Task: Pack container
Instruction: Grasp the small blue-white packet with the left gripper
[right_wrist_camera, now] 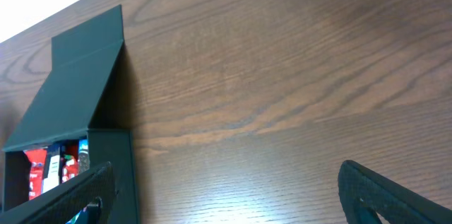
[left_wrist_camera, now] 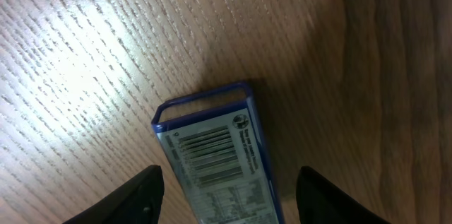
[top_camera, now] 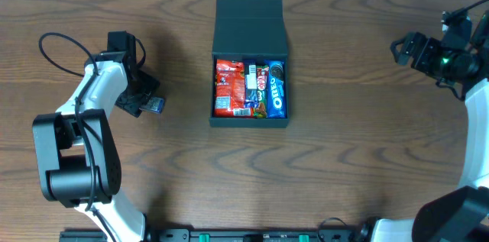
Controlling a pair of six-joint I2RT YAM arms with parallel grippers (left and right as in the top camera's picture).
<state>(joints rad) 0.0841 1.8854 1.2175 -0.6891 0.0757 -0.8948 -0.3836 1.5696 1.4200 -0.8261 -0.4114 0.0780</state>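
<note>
The dark teal container (top_camera: 250,27) sits at the table's middle with its lid open toward the back. Inside lie a red packet (top_camera: 227,87), a dark bar (top_camera: 253,82) and a blue Oreo packet (top_camera: 277,89). My left gripper (top_camera: 147,98) is open at the left, low over a blue-edged snack packet (left_wrist_camera: 215,155) lying barcode side up on the wood; the fingers straddle it with gaps on both sides. My right gripper (top_camera: 403,49) is open and empty at the far right, well away from the container (right_wrist_camera: 70,97).
The wooden table (top_camera: 351,143) runs across the whole view. A black cable (top_camera: 57,43) loops by the left arm. The table's back edge (right_wrist_camera: 63,12) meets a white surface.
</note>
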